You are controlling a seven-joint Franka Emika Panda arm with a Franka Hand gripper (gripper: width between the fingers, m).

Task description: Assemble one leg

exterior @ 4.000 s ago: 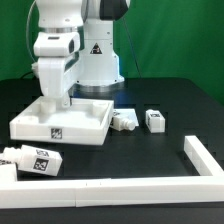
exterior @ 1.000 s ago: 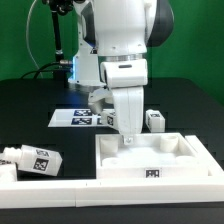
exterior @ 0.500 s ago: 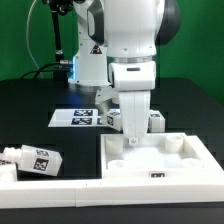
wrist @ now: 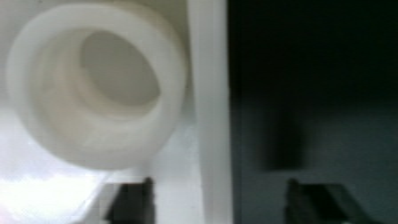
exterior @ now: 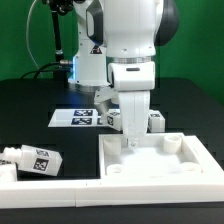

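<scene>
The large white tray-like tabletop [exterior: 160,168] lies at the front on the exterior view's right, with round sockets in its corners. My gripper [exterior: 131,143] stands over its back wall, one finger inside the tray and one outside, jaws apart. In the wrist view the gripper [wrist: 222,200] straddles that wall [wrist: 206,100], with a gap on the outer side, next to a round socket [wrist: 89,100]. A small white tagged leg [exterior: 155,120] stands just behind the tabletop. Another small tagged piece [exterior: 112,119] shows partly on the arm's other side.
The marker board [exterior: 78,117] lies on the black table behind the tabletop, toward the exterior view's left. A longer white tagged piece [exterior: 35,160] lies at the front left. A white rail [exterior: 60,188] runs along the front edge, against the tabletop.
Since four seconds ago the tabletop has gone from the exterior view's left to the front right, with my gripper on it. In the last half second the tabletop has shifted slightly to the front, against the rail.
</scene>
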